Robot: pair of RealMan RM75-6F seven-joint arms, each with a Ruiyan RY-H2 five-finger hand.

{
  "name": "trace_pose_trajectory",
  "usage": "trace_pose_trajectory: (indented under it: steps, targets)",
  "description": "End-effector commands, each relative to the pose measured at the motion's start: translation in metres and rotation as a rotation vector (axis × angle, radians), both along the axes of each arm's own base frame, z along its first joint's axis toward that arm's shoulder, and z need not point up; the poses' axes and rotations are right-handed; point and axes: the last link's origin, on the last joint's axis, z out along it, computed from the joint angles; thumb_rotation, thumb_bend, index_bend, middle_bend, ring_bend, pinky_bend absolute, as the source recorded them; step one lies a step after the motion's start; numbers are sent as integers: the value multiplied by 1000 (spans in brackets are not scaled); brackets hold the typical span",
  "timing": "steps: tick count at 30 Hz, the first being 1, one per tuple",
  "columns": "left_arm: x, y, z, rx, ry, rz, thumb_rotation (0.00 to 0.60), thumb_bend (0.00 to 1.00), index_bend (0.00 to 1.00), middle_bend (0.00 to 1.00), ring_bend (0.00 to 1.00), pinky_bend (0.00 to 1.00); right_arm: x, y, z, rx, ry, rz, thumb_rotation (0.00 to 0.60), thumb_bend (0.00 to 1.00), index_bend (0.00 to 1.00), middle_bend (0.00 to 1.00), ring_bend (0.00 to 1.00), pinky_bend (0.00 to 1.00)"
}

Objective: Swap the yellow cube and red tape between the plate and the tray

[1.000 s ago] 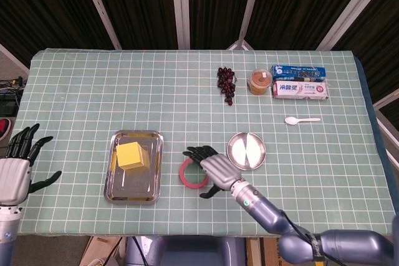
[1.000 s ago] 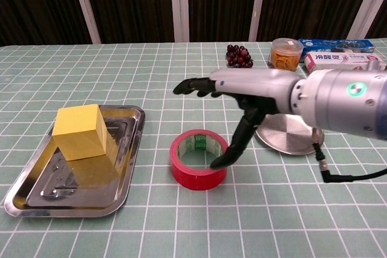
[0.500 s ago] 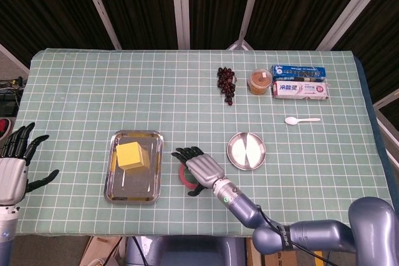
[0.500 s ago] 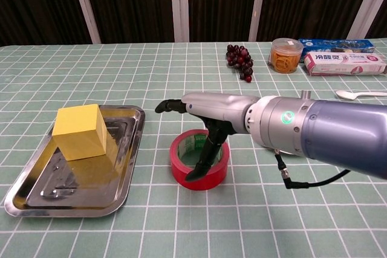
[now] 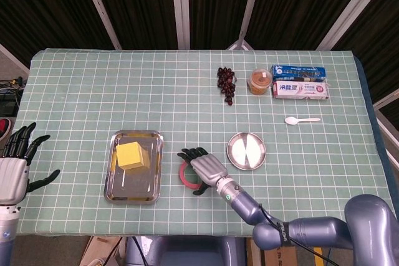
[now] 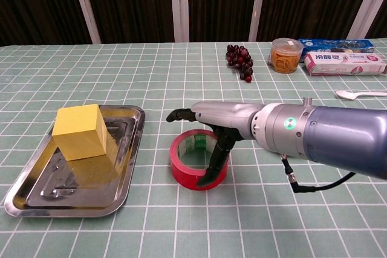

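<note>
A green gridded cloth covers the surface [image 5: 93,91]; on it we see the red tape [image 6: 192,168] lying flat between the tray [image 5: 115,186] and the plate [image 5: 246,151]; the yellow cube [image 5: 129,154] sits in the tray; our right hand [image 5: 204,169] hangs over the tape, fingers [image 6: 214,167] spread, one reaching down at its rim, gripping nothing; our left hand [image 5: 14,167] waits open at the surface's edge; grapes [image 5: 226,83], a jar [image 5: 260,81], boxes [image 5: 299,82] and a spoon [image 5: 301,119] lie well apart behind.

grapes [image 5: 226,83], a snack jar [image 5: 259,81], two adjacent boxes [image 5: 298,81] and a white spoon [image 5: 301,119] lie near the table's far right.
</note>
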Motion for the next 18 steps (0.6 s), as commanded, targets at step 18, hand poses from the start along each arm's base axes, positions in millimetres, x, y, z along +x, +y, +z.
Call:
trace_pose_trajectory:
  steps: [18]
  targets:
    - [-1, 2, 1, 7, -28, 11, 600, 0, 215, 0, 0, 88, -5, -5, 2, -94, -41, 31, 600, 201, 396, 309, 443, 434]
